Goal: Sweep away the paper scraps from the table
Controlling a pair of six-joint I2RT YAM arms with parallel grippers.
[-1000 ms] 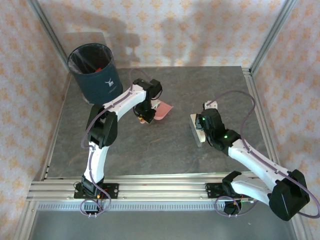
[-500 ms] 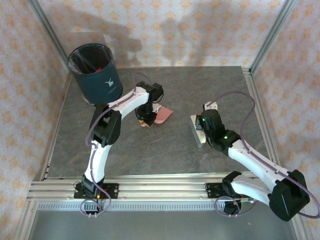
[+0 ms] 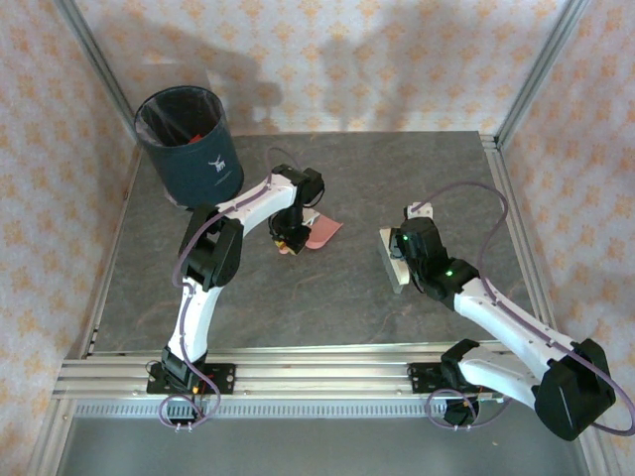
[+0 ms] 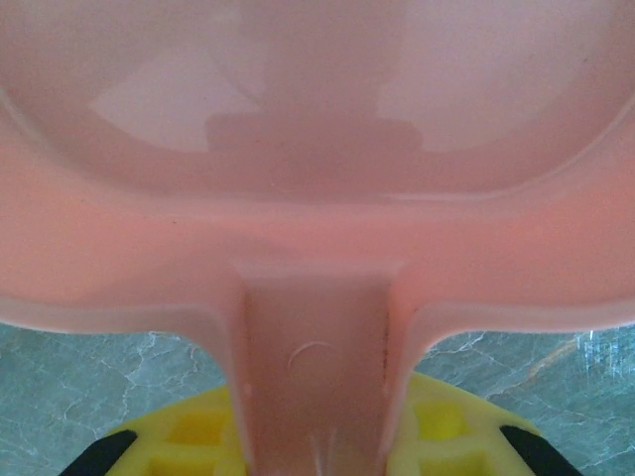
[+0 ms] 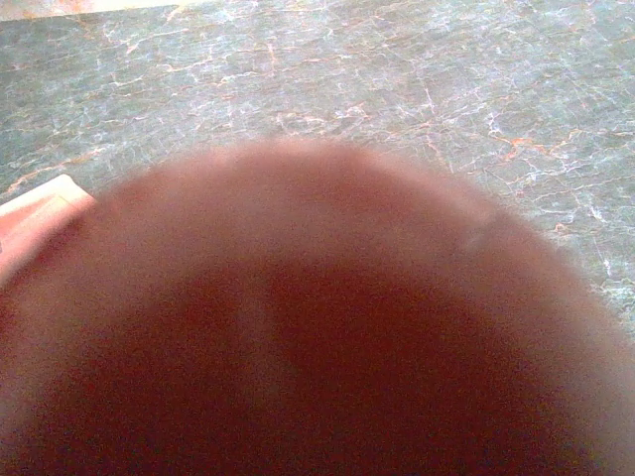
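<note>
My left gripper (image 3: 287,238) is shut on the handle of a pink dustpan (image 3: 323,234), which sits low over the middle of the table (image 3: 298,297). In the left wrist view the dustpan (image 4: 317,149) spreads across the top, and its handle runs down between my yellow fingers (image 4: 189,436). My right gripper (image 3: 401,246) is shut on a pale brush (image 3: 390,260) to the right of the dustpan. A blurred red-brown mass (image 5: 317,337) sits close to the right wrist lens. The paper scraps are out of view on the table; a small red patch (image 3: 197,133) lies inside the bin.
A dark blue bin (image 3: 189,144) with a black liner stands at the table's back left corner. Silver rails (image 3: 298,372) edge the table on the near side and on both sides. A corner of the dustpan (image 5: 35,223) shows at the left of the right wrist view.
My left arm has brought the dustpan a little toward the near side and lower over the table. The right arm and the brush have hardly moved.
</note>
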